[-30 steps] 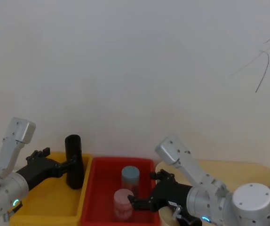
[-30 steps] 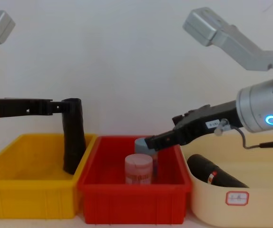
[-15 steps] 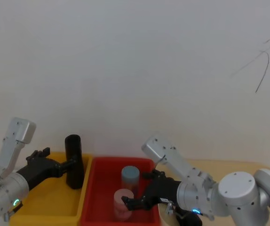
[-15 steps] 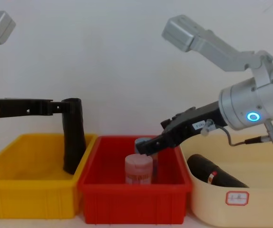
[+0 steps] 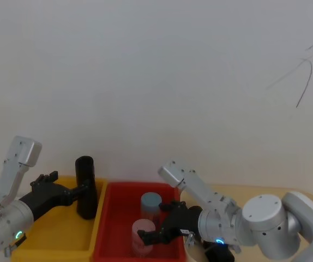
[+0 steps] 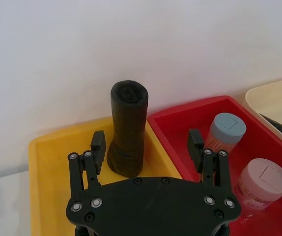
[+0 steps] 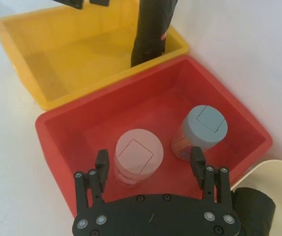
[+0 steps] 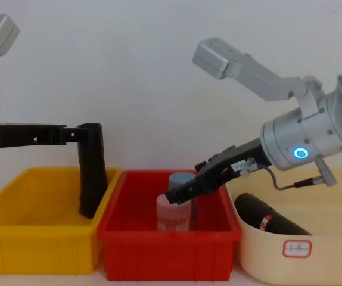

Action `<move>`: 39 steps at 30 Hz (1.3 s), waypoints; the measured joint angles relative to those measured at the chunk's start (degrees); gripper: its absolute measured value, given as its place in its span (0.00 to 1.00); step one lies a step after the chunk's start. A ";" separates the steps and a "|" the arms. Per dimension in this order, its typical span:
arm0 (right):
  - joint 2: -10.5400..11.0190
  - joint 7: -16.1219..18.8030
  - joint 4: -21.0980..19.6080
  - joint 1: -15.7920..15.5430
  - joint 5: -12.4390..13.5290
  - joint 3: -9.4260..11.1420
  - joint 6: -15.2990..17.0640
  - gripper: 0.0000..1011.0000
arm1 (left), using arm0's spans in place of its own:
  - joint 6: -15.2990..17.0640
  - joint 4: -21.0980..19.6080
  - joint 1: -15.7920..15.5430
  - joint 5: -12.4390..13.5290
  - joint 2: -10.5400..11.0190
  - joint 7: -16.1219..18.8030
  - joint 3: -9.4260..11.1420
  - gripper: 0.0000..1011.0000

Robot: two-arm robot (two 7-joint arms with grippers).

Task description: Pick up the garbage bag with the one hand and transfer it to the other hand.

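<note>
Right hand [image 7: 149,161], fingers spread wide, hovers above two jars in the red bin [image 7: 52,142]. The left hand [image 6: 147,142], equally wide, flanks the upright garbage bag [image 6: 127,125] at the yellow bin's [image 6: 42,147] far right corner. It should close squarely, mid-roll, before lifting. Right wrist view reveals the red sticker [image 7: 164,35]; left wrist view, the roll's top.

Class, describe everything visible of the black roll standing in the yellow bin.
The garbage bag is a tall black roll of matte, wrinkled plastic with a small red sticker on its side. It stands slightly tilted in the yellow bin, beside the wall nearest the red bin. The open left gripper straddles its upper part, not clamped.
</note>
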 joint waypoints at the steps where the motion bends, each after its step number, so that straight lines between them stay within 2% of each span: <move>1: -0.16 0.08 0.43 0.13 -0.01 0.00 -0.08 0.99 | 0.00 0.00 0.00 0.00 0.00 0.00 0.00 0.99; 14: -3.13 1.64 7.15 2.26 -0.12 -0.01 -1.47 0.99 | 0.00 -0.01 0.01 0.00 0.00 -0.01 0.00 0.99; 30: -5.60 3.27 12.98 3.81 -0.76 -0.45 -3.21 0.99 | 0.00 -0.01 0.01 0.00 0.00 -0.01 -0.01 0.99; 39: -6.31 3.67 14.78 4.17 -0.96 -0.51 -3.82 0.97 | 0.00 -0.01 0.01 0.00 0.00 -0.01 -0.01 0.99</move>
